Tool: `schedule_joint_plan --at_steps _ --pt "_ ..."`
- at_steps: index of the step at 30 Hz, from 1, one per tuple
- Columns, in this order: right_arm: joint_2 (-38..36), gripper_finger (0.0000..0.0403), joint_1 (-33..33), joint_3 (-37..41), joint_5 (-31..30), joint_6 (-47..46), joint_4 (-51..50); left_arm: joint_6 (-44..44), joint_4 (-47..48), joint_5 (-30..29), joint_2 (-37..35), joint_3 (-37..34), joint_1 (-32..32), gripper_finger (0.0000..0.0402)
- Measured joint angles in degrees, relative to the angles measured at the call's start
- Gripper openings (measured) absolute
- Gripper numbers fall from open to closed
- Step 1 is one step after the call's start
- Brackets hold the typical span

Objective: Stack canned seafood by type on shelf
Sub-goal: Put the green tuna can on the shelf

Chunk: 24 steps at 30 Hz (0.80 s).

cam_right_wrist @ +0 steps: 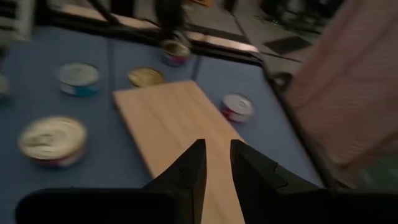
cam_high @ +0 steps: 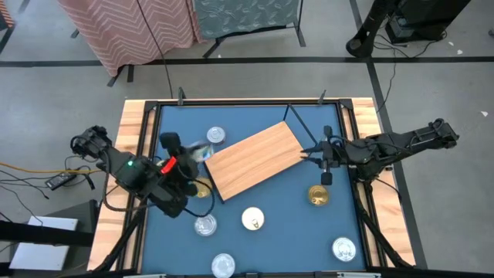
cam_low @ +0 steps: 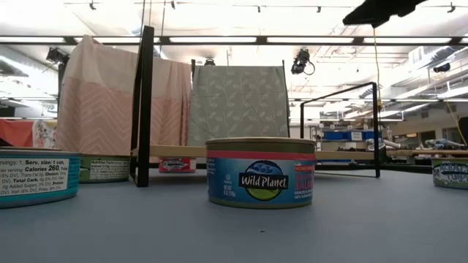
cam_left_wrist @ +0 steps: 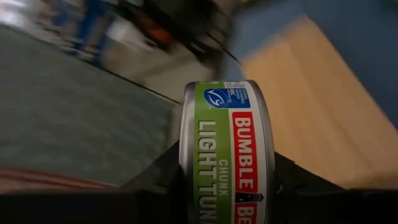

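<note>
My left gripper (cam_high: 193, 154) is shut on a tuna tin (cam_left_wrist: 227, 143) with a green and red side label, just off the left end of the shelf (cam_high: 255, 160). The shelf is a light-wood board lying askew on the blue table, with black wire end frames (cam_low: 145, 102). My right gripper (cam_high: 315, 150) hovers at the shelf's right end, empty; the right wrist view (cam_right_wrist: 216, 158) shows its fingers close together. Loose tins rest flat on the table: silver (cam_high: 215, 135), gold (cam_high: 318, 195), and several near the front (cam_high: 253, 219). My left gripper pinches the tin between its two fingers, one finger (cam_left_wrist: 163, 177) on each flat face, so the labelled side wall (cam_left_wrist: 219, 106) faces the wrist camera. The tin stands on edge in the hold. It looks lifted clear of the table.
A Wild Planet tin (cam_low: 260, 173) stands close before the low camera, with tins to its left (cam_low: 36, 177) and right (cam_low: 450, 174). A gold tin (cam_high: 202, 188) lies next to my left arm. The wooden table rim (cam_high: 131, 131) bounds the blue surface.
</note>
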<state>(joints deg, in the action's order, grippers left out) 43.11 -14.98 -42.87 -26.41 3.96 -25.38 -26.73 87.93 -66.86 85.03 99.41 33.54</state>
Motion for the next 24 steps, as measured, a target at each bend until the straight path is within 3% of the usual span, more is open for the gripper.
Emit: schedule_joint_plan --at_steps 7,10,12,17,24 --pt "0.00 0.0087 -0.02 0.00 -6.16 3.60 -0.45 -14.15 -4.32 -21.39 0.00 0.12 -0.22 0.0139" --pt "0.00 0.0087 0.00 0.00 -7.99 4.85 -0.45 -18.40 -4.30 -22.99 0.00 0.13 -0.22 0.0141" --pt "0.00 0.0087 0.00 0.00 -8.16 5.42 -0.45 -17.69 -4.36 -19.79 0.00 0.13 -0.22 0.0143" --pt "0.00 0.0087 -0.02 0.01 -8.11 5.71 -0.45 -14.22 -9.19 -2.65 0.33 -1.02 -0.87 0.0144" --pt "0.00 0.0087 -0.01 0.00 -7.34 3.85 -0.45 -19.20 -28.23 13.43 0.27 -6.36 -2.60 0.0145"
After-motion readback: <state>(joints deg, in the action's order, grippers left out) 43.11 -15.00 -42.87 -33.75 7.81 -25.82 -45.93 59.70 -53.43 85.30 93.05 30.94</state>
